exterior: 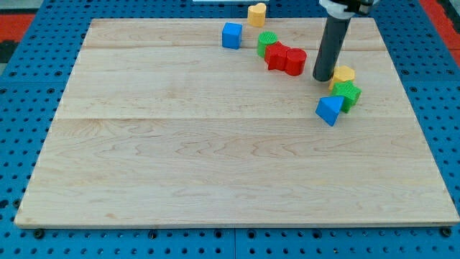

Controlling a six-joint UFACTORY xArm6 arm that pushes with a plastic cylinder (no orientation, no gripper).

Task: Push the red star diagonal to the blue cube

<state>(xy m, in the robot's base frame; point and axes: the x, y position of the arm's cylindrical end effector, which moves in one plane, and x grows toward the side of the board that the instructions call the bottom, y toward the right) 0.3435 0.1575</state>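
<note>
Blue pegboard frames a pale wooden bench (215,158), whose lower half carries nothing; all the blocks sit in the upper right part. The dark rod comes down from the view's top right, and my tip (323,78) rests on the wood just to the right of the red pair and just left of a yellow block (345,73). No claw is fitted, so nothing opens, closes or holds; the rod only shoves.

Two red blocks lie touching: a left one (275,55) and a right one (294,61). Which of them is the red star I cannot say for certain at this size, though the left one's notched outline suggests it. A green block (267,42) presses against its upper left side. The blue cube (231,35) stands apart, further to the view's left and slightly higher. Another yellow block (256,14) sits at the top edge. Right of my tip a green block (348,94) and a blue block (329,109) cluster below the yellow one.

For a clean step, I judge the tip should come round to the star's right or lower right and push up-left in short strokes, stopping while the star is off the cube's corner. The risk is dragging the red neighbour and green block along, or knocking the cube itself, so the contact should be centred on the star alone.
</note>
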